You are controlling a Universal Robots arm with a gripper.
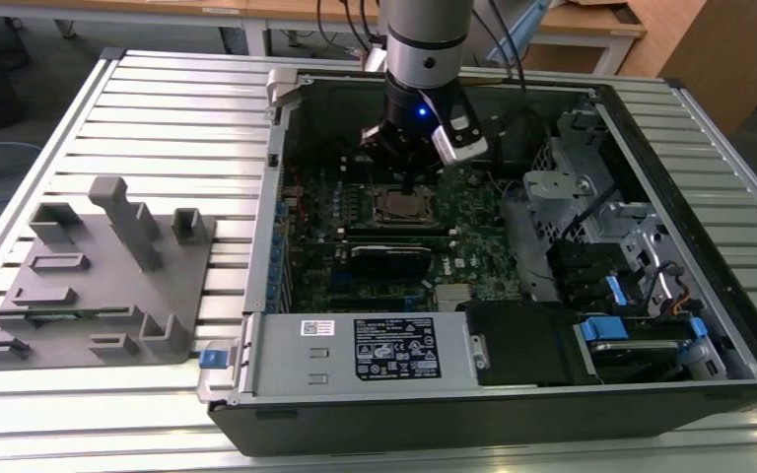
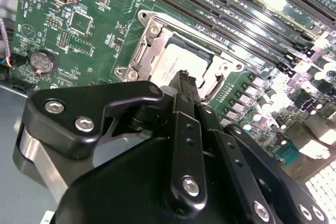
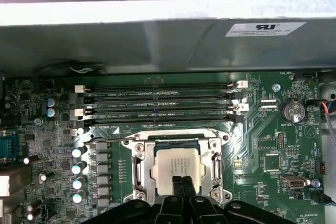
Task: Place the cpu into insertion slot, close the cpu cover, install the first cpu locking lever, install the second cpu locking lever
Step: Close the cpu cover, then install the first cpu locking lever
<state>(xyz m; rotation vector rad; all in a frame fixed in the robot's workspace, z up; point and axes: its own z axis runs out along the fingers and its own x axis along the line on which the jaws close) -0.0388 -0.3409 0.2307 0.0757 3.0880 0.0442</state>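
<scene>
On the slatted counter (image 1: 155,118) the open computer case (image 1: 484,424) lies with its green circuit board (image 3: 262,129) facing up. The arm (image 1: 425,39) reaches in from above, and its tool (image 2: 182,76) hangs low, its two fingers pressed together with nothing we can see between them. The insertion slot (image 1: 402,207) sits directly beneath the tip, a shade to the near side in the exterior view. The cpu cover (image 3: 137,167) lies flat over the slot, its frame squared to the board's edges. In its cut-out rests the cpu (image 3: 176,166), level, metal top up; being square, it has no long axis to speak of.
</scene>
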